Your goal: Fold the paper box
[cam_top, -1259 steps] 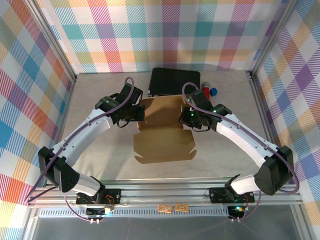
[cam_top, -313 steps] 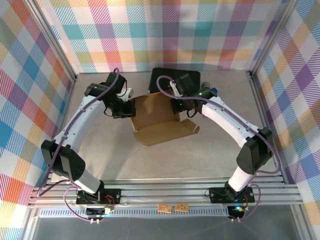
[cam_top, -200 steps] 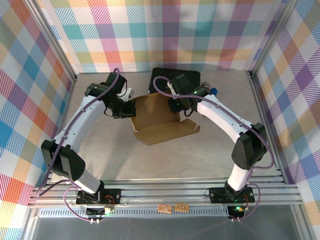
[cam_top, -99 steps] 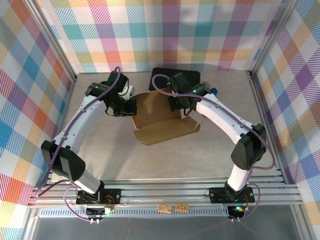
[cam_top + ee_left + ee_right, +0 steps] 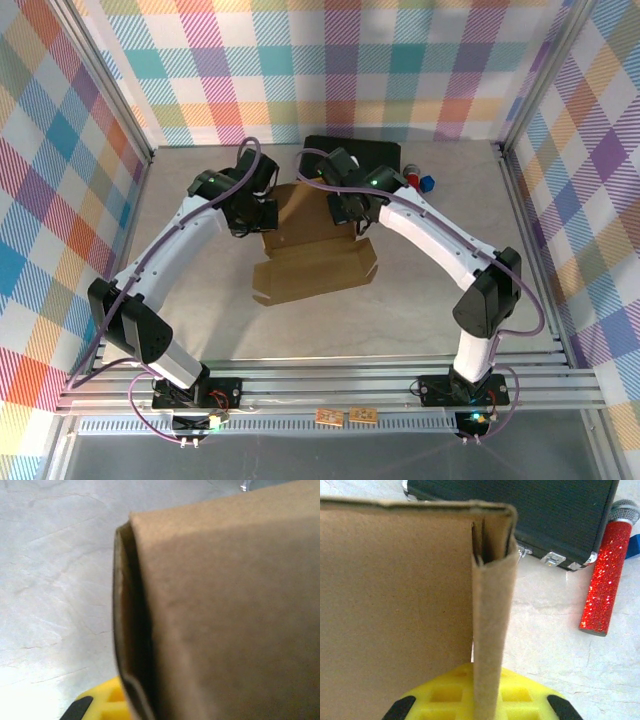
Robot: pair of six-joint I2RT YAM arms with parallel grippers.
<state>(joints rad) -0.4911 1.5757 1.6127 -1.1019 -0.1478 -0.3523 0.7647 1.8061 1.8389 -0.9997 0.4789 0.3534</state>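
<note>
My right claw pinches an upright side wall of the paper box. My left claw is clamped on the opposite wall. The box is held up above the desk, just beside the black case, on its near side.

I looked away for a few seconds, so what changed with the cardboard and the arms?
The paper box moved left, its side walls now folded up. The right gripper followed and closed on the right wall; the left gripper kept hold of the left wall. The black case and red microphone stayed put.
</note>
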